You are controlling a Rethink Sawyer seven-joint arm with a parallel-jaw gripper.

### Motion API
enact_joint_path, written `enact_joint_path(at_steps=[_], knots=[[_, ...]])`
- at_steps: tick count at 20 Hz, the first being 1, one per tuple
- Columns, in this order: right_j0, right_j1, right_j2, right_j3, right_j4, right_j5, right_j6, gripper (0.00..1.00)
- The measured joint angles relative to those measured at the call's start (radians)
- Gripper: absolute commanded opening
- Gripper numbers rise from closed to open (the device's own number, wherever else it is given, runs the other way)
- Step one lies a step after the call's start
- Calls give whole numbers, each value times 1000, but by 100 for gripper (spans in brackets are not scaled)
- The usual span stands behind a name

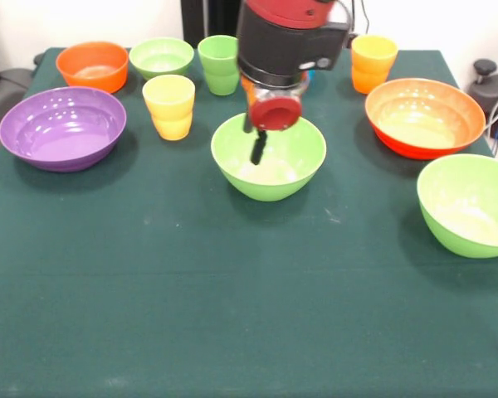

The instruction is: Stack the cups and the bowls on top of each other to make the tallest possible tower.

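A lab: robot arm (pixel 286 41) over a green-clothed table (pixel 191 315).

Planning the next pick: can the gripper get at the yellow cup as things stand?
Probably yes: the yellow cup stands upright and alone, nothing covers it, and the gripper hangs nearby above the green bowl.

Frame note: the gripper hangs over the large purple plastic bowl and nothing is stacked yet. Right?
Not quite. In the front view the gripper hangs over the large light green plastic bowl mid-table; the large purple plastic bowl sits apart. Nothing is stacked yet.
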Motion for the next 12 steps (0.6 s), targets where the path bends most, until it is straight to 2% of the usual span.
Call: enact_joint_path(at_steps=[12], knots=[[83, 67, -38, -44, 100, 0, 55, 100]])
